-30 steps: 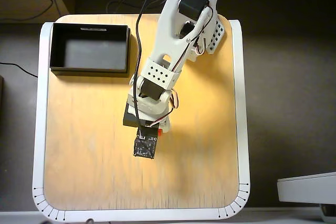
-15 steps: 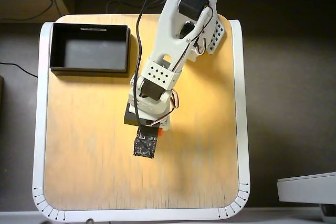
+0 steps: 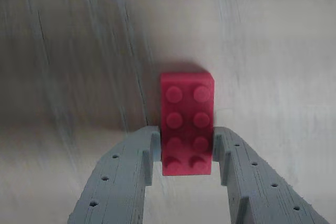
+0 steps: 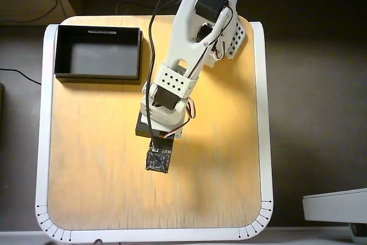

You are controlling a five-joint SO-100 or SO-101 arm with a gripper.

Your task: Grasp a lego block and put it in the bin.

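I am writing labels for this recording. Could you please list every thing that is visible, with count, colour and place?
lego block: one, red, on the table between the tool's fingers in the wrist view; hidden under the arm in the overhead view.
bin: one, black, empty, at the table's top-left corner in the overhead view.
table: one, pale wood with a white rim.
cables: black, running along the arm and behind the table.
arm: one, white, reaching down the table's middle.
tool: one, grey fingers flanking the block's near end.
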